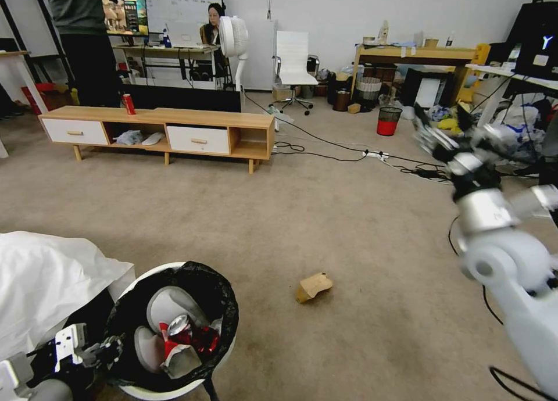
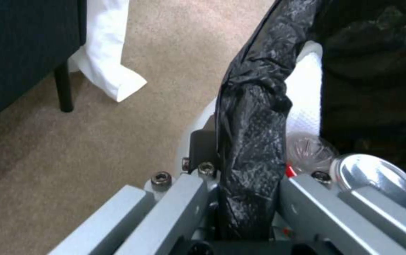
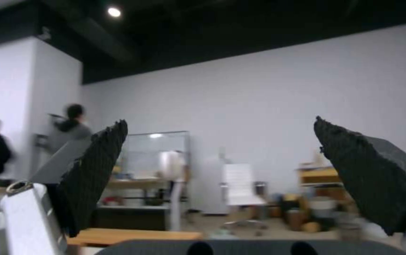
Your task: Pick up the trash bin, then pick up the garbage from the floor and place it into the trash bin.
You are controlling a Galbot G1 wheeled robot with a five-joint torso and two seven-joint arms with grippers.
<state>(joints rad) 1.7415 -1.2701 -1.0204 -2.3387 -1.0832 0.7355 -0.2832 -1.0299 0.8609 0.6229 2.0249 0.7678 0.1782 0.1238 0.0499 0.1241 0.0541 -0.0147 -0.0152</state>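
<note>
Pinching the trash bin (image 1: 139, 279) rim, the left gripper (image 1: 102, 348) sits half-hidden; the right gripper (image 1: 444, 125), blurred, gapes empty.

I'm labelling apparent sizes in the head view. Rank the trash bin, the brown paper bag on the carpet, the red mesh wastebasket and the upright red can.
1. trash bin, nearest the camera
2. brown paper bag
3. red mesh wastebasket, close to the bag; distance makes this unsure
4. upright red can
</note>
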